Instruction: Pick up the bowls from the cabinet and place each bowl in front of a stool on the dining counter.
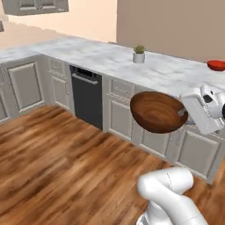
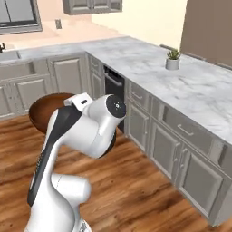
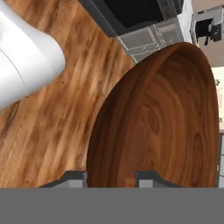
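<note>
Two bowls are in your pictures. The brown wooden bowl (image 1: 158, 112) hangs in mid-air over the wood floor (image 1: 57, 171), tilted so you look into its hollow, and your gripper (image 3: 109, 177) is clamped on its rim: in the hand view a dark fingertip (image 3: 151, 177) rises inside the bowl and the other stands just outside its wall, with the rim between them. From the left base view the bowl juts out to the left of the white hand, in front of the cream drawer fronts (image 1: 121, 116) and level with the marble counter (image 1: 110, 59). From the right base view you see a large part of it sticking out to the left from behind the arm's upper link. The red bowl (image 1: 216, 65) rests on that marble top at the far right, well apart from the gripper, beyond a small potted plant (image 1: 139, 54).
</note>
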{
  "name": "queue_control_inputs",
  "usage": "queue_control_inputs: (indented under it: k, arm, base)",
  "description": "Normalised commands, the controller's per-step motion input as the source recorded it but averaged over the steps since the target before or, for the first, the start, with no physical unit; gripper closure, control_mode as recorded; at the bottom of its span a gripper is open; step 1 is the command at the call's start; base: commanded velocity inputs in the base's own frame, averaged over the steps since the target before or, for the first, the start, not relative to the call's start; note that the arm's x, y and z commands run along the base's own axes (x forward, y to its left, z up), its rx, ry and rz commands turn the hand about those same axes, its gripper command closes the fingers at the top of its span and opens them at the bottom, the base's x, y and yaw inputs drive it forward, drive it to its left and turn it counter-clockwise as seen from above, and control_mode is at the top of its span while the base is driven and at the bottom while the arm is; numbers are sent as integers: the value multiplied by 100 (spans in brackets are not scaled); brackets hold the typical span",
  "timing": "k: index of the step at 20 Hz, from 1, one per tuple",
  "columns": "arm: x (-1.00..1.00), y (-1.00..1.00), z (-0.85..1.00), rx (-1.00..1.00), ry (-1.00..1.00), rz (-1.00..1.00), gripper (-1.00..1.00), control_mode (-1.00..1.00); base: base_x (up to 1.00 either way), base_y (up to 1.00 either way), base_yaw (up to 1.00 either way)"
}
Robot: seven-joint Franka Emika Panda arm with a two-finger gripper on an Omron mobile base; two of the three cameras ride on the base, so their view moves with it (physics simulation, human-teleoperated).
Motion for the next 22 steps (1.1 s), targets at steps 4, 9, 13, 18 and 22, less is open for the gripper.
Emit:
queue_control_inputs:
  k: [4,9,13,18,22]
  arm:
    - [0,0,0,0,0,0,100,100]
    - [0,0,0,0,0,0,100,100]
    - [0,0,0,0,0,0,100,100]
    - [0,0,0,0,0,0,100,100]
    - [0,0,0,0,0,0,100,100]
  base:
    - [0,-100,-71]
    - [5,-100,-67]
    - [58,-100,-30]
    - [90,-100,-2]
    - [80,-100,5]
